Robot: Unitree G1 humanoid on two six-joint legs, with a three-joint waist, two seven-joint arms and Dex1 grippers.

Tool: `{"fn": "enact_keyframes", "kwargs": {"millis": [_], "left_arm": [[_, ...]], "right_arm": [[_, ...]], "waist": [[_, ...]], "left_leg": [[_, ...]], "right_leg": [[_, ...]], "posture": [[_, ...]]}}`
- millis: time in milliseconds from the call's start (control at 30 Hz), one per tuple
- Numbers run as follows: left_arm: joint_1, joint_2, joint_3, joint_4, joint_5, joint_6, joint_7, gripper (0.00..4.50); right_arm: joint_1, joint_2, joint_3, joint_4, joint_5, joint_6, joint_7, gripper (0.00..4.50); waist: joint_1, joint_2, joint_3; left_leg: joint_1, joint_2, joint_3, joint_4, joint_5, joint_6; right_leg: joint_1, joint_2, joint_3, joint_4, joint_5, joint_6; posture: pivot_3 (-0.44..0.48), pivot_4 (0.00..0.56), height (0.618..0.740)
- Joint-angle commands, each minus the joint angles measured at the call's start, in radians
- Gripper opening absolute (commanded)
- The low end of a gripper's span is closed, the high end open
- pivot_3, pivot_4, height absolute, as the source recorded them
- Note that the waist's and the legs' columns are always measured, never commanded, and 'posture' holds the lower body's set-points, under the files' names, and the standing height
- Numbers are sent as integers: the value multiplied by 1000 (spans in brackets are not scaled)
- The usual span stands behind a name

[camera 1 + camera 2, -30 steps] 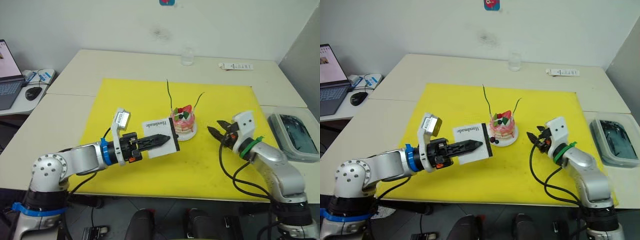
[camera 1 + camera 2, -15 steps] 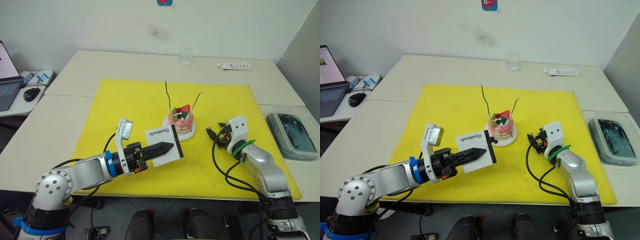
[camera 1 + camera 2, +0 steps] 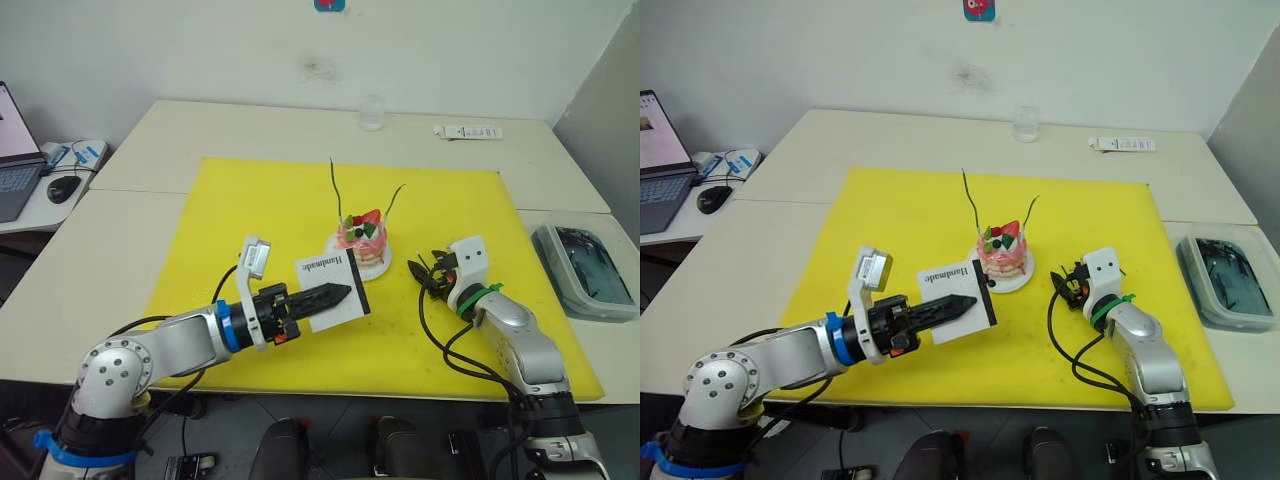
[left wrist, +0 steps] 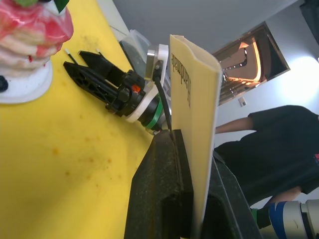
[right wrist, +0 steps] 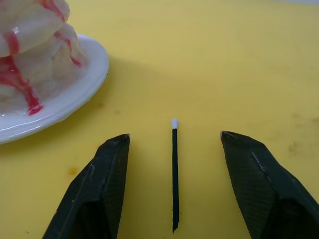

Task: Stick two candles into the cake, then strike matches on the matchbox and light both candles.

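The pink cake [image 3: 363, 243] sits on its white plate [image 5: 75, 94] in the middle of the yellow mat [image 3: 260, 220]. Two thin green candles [image 3: 337, 190] [image 3: 393, 200] stand in it. My left gripper [image 3: 340, 293] is shut on the white matchbox [image 3: 325, 268], holding it on edge just in front and left of the cake. My right gripper [image 3: 428, 270] is low over the mat right of the cake and open. A short dark match [image 5: 174, 174] with a white tip lies flat between its fingers [image 5: 94, 194], untouched.
A glass [image 3: 373, 112] and a white strip-like object [image 3: 470, 132] stand at the far table edge. A clear container [image 3: 585, 268] lies at the right. A laptop [image 3: 12, 150] and mouse [image 3: 65, 187] are at the left. A person in black [image 4: 269, 149] stands to the right.
My right gripper has come down to the mat and a little closer to the cake. My left gripper has shifted slightly right with the matchbox. The camera view has moved too.
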Motion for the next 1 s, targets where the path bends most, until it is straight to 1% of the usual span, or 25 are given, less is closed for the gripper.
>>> {"fn": "enact_keyframes", "kwargs": {"millis": [33, 133, 167, 200, 400, 567, 600, 667, 733, 767, 800, 867, 900, 1000], "left_arm": [[-24, -6, -4, -11, -8, -16, -5, 0], [-28, -3, -6, -9, -11, -18, -4, 0], [-29, -3, -6, -9, -12, -18, -3, 0], [-29, -2, -7, -9, -11, -17, -4, 0], [-36, -7, -10, -4, 0, -19, 2, 0], [-42, -16, -10, 5, 16, -23, 3, 0], [-44, -15, -9, 8, 20, -22, 0, 0], [-56, -11, -3, 22, 32, -18, -11, 0], [-64, -8, 2, 33, 50, -14, -23, 0], [-70, -8, 3, 41, 81, -16, -30, 0], [-83, -12, 0, 54, 140, -28, -37, 0], [-108, -32, -3, 80, 225, -47, -50, 0], [-117, -43, -2, 91, 247, -51, -58, 0], [-160, -86, -6, 116, 291, -51, -89, 0]], "right_arm": [[13, 4, -11, -15, 9, 7, -1, 1691], [20, 8, -14, -9, 12, 13, -5, 672], [20, 7, -13, -7, 10, 13, -6, 258], [21, 6, -11, -3, 5, 10, -6, 21], [23, -11, 13, 13, -29, -39, 8, 21], [27, -45, -11, -58, 5, -37, 57, 21], [31, -68, -14, -90, 21, -28, 87, 21], [37, -176, -24, -216, 94, 45, 214, 21], [33, -252, -34, -301, 168, 118, 296, 21], [23, -294, -43, -343, 208, 154, 333, 21], [-1, -336, -58, -389, 266, 200, 373, 21], [-50, -393, -78, -453, 351, 252, 426, 21], [-69, -408, -82, -470, 376, 268, 437, 21], [-148, -459, -32, -500, 372, 262, 479, 21]], "waist": [[0, 0, 0], [0, 0, 0], [0, 0, 0], [0, 0, 0], [0, 0, 0], [0, 0, 0], [0, 0, 0], [0, 3, 2], [1, 4, 3], [1, 4, 3], [1, 4, 3], [0, 4, 3], [0, 4, 3], [0, 3, 4]], "left_leg": [[0, 0, 0, 0, 0, 0], [0, 0, 0, 0, 0, 0], [0, 0, 0, 0, 0, 0], [0, 0, 0, 0, 0, 0], [0, 0, 0, 0, 0, 0], [0, 0, 0, 0, 0, 0], [0, 0, 0, 0, 0, 0], [-1, 0, 0, -1, 0, 0], [-1, -1, 1, -1, 0, 0], [-1, 0, 0, -1, 0, 0], [-1, 0, 0, -1, 0, 0], [-1, 0, 0, -1, 0, 0], [0, 0, -1, -1, 0, 0], [0, 1, -1, -1, 0, 0]], "right_leg": [[0, 0, 0, 0, 0, 0], [0, 0, 0, 0, 0, 0], [0, 0, 0, 0, 0, 0], [0, 0, 0, 0, 0, 0], [0, 0, 0, 0, 0, 0], [0, 0, 0, -1, 0, 0], [0, 0, 0, -1, 0, 0], [0, 0, 0, -1, 0, 0], [-1, 0, 0, -2, 0, 1], [-1, 0, 0, -2, 0, 1], [-1, 0, -1, -2, 0, 1], [-1, 1, -1, -2, 0, 0], [-1, 1, -1, -2, 0, 0], [0, 2, -1, -2, 0, 0]], "posture": [[0, 150, 740], [0, 150, 740], [0, 150, 740], [0, 150, 740], [0, 150, 740], [0, 150, 740], [0, 150, 740], [0, 150, 740], [0, 150, 740], [0, 150, 740], [0, 150, 740], [0, 150, 740], [0, 150, 740], [0, 150, 740]]}}
